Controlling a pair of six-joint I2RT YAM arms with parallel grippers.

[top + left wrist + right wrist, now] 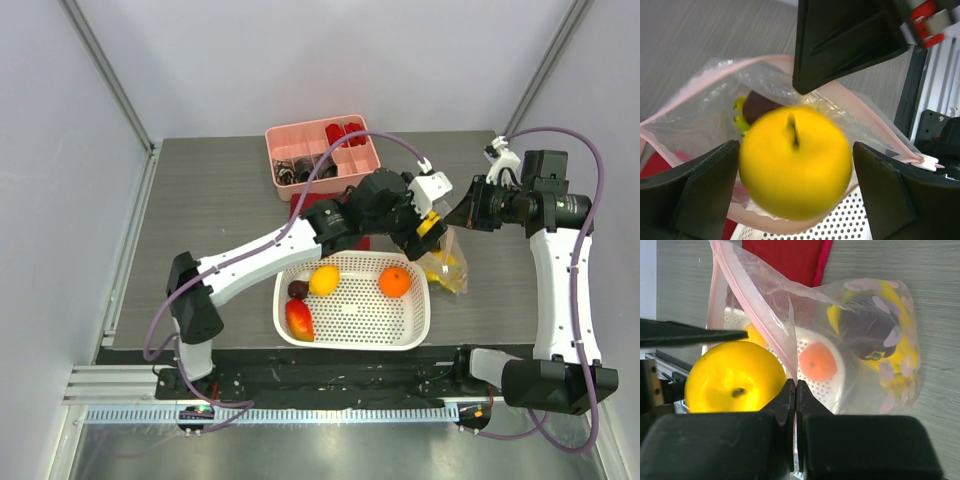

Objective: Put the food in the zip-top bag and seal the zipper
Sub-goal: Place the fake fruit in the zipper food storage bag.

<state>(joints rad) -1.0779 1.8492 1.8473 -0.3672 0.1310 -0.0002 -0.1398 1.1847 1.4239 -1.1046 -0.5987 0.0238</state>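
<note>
Lemon (795, 162), yellow, one: released from the left claw (795, 145), with the zip-top bag (865, 340) gaping directly beneath that claw; the right claw (796, 390), clenched on its rim, held it open.

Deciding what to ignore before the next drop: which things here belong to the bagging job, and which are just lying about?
Job: zip-top bag in the right gripper, lemon at the left gripper, orange, second lemon, plum, mango.
Lying about: pink tray, red cloth, white basket.
</note>
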